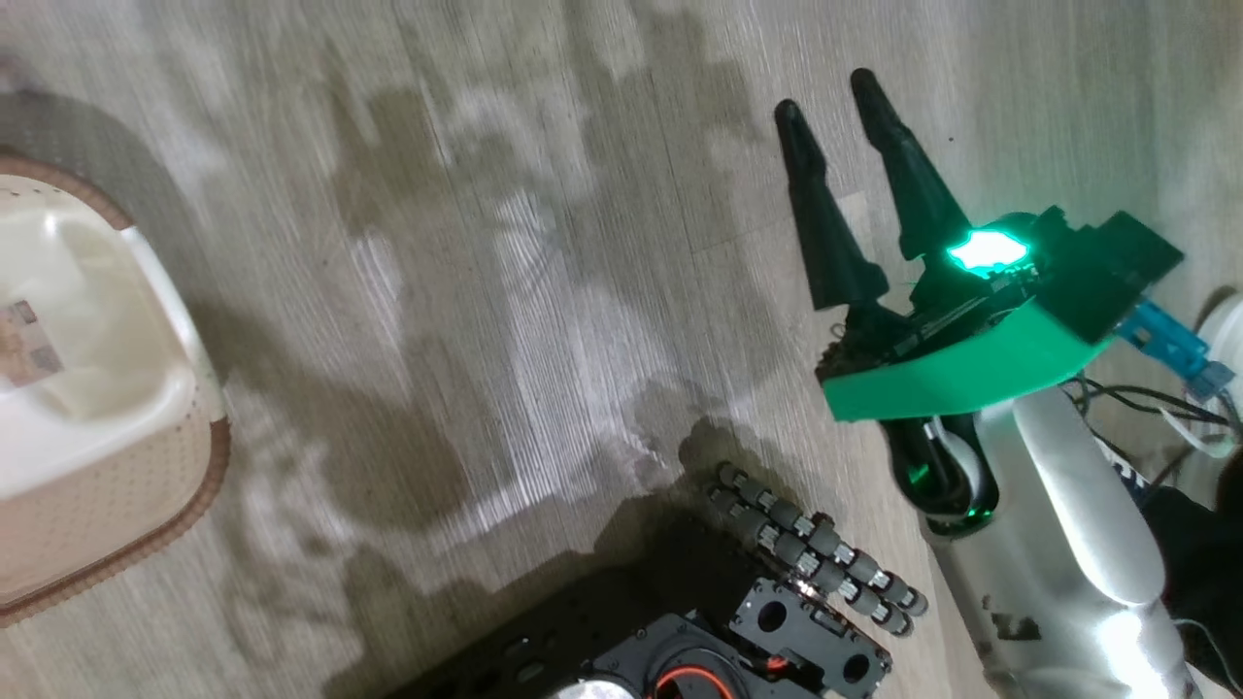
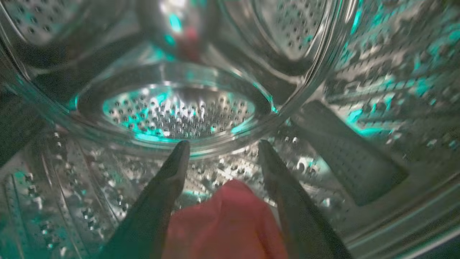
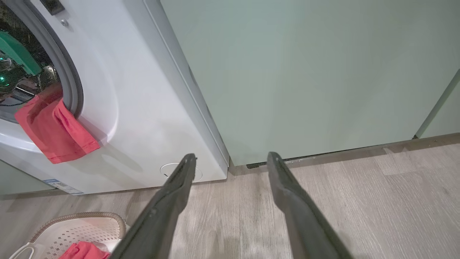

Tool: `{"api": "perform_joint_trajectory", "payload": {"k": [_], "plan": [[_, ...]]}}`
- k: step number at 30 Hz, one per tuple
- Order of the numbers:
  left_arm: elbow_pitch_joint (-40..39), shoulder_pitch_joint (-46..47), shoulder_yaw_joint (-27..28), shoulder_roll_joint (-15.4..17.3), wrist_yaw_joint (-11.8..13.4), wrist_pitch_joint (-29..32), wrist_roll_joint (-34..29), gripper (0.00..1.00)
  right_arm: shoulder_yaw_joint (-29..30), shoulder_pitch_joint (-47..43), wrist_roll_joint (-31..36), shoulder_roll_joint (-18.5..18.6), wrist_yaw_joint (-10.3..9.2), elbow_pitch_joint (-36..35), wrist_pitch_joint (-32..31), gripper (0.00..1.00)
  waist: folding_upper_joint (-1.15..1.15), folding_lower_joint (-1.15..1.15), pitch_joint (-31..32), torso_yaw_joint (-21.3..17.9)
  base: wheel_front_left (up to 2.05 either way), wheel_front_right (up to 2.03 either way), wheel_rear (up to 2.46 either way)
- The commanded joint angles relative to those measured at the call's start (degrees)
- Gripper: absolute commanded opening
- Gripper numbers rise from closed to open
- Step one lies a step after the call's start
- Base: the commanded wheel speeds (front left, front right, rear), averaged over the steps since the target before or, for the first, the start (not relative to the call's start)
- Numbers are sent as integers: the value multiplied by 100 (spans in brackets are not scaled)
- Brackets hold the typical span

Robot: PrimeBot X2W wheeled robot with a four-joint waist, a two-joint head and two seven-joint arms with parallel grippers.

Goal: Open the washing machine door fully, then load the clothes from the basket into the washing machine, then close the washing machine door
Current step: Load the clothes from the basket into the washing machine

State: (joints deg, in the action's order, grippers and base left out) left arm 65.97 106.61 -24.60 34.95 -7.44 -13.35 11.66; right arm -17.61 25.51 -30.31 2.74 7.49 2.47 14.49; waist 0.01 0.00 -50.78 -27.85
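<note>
Left wrist view is looking into the shiny metal drum [image 2: 179, 111] full of little holes, where the left gripper [image 2: 222, 144] is holding its two dark fingers wide apart and gripping nothing, with the bright red cloth garment [image 2: 226, 223] lying low between them. Right wrist view is showing a red piece [image 3: 54, 133] hanging out over the grey rubber ring [image 3: 70, 82] of the white front-loading washing machine [image 3: 143, 108], and more red cloth [image 3: 84, 250] sitting in the cream plastic basket with the brown rim [image 3: 82, 216] on the grey wooden floor [image 3: 359, 201]. The right gripper [image 3: 231, 156] is spread open and empty too, pointing at the foot of the pale green cabinet [image 3: 305, 72] beside the washer.
</note>
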Motion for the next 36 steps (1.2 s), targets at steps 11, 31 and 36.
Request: {"api": "perform_joint_trajectory", "payload": {"k": [11, 31, 36], "plan": [[-433, -966, 270, -282, -2, -162, 609, 100, 450, -230, 524, 14, 0, -55, 51, 100, -1, 0, 727, 614, 0, 0, 0], [-2515, -4512, 1055, -1175, 40, -164, 1018, 100, 1095, -742, 1444, 14, 0, 44, 51, 100, -1, 0, 2134, 1844, 0, 0, 0], [-3309, -5464, 1454, -1445, 202, -164, 866, 100, 1121, -894, 1535, 14, 0, 13, 51, 100, -1, 0, 2291, 1980, 0, 0, 0]]}}
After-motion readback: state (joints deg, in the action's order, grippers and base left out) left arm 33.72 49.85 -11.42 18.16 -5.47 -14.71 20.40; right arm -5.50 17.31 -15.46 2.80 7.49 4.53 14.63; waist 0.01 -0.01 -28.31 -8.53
